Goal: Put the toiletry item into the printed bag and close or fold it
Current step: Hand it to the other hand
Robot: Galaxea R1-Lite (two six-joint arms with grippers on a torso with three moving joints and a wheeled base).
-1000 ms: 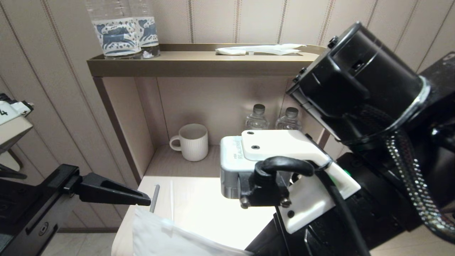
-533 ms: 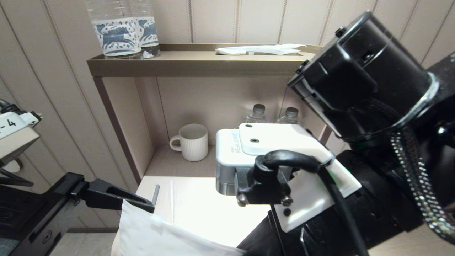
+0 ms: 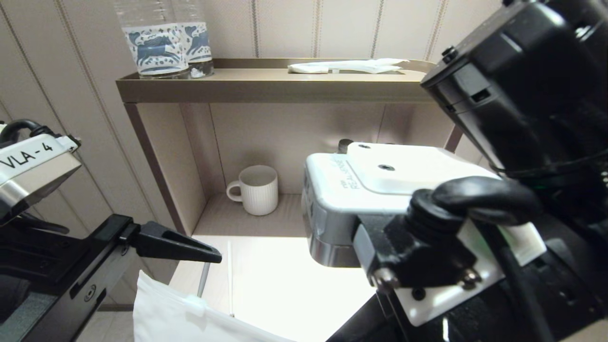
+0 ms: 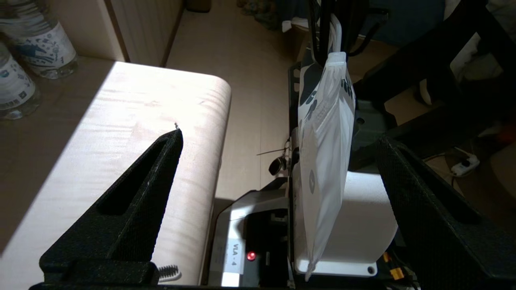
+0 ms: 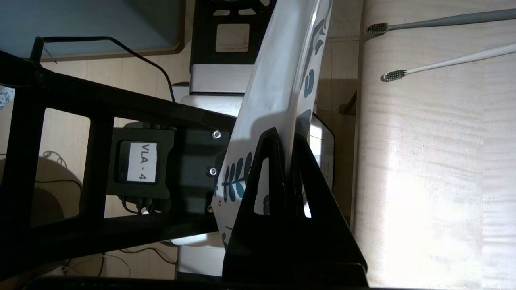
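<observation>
The printed bag point(image 5: 278, 80), white with blue-teal leaf prints, hangs edge-on beside the table's front edge. My right gripper point(image 5: 287, 135) is shut on one edge of it. In the head view only a white corner of the bag point(image 3: 180, 313) shows at the bottom, and the right gripper is hidden under its own wrist camera. My left gripper point(image 4: 280, 137) is open wide, with the bag point(image 4: 326, 161) hanging free between its fingers, nearer the right one. Two toothbrushes, one grey point(image 5: 443, 19) and one white point(image 5: 451, 60), lie on the pale table point(image 5: 435, 181).
A ribbed white mug point(image 3: 256, 190) stands in the cubby behind the table. On the brown shelf point(image 3: 266, 88) above it are two bottles with blue labels point(image 3: 161, 42) and a plain white packet point(image 3: 346, 66). My own base sits below the bag.
The left gripper has opened wider and risen forward. The bag has shifted left and lower in the head view. The right wrist has swung up, closer to the head camera.
</observation>
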